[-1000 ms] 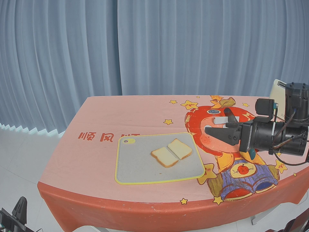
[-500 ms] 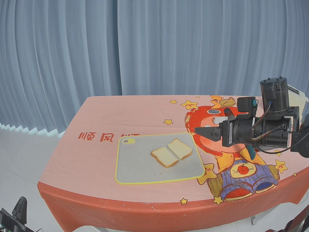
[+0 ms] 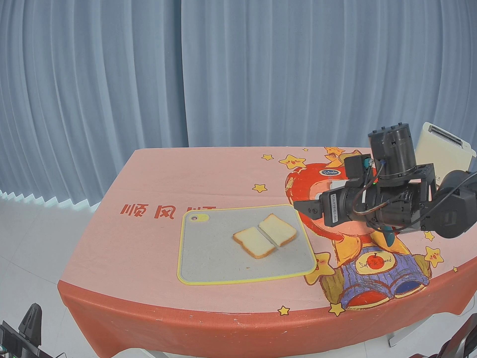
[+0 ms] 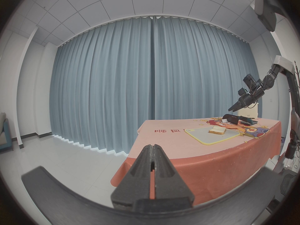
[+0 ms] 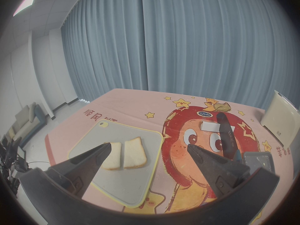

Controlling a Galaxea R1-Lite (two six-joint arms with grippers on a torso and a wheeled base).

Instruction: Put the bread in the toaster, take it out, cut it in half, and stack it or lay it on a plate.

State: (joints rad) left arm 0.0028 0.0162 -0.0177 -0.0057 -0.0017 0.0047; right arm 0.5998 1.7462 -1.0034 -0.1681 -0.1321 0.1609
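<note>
— Where's the bread (image 3: 265, 235)?
— In 2 halves, side by side on the cutting board (image 3: 208, 259).
— And the right gripper (image 5: 148, 147)?
— Above the table (image 3: 164, 175) beside the board, jaws wide apart, holding nothing. The left gripper (image 4: 152, 148) is closed, empty.

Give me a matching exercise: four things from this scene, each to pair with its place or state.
1 bread halves
2 toaster
3 right gripper
4 left gripper

a shut, away from the table
b side by side on the cutting board
c open, above the table
d cream, at the table's right edge

Pairs: 1-b, 2-d, 3-c, 4-a
</note>
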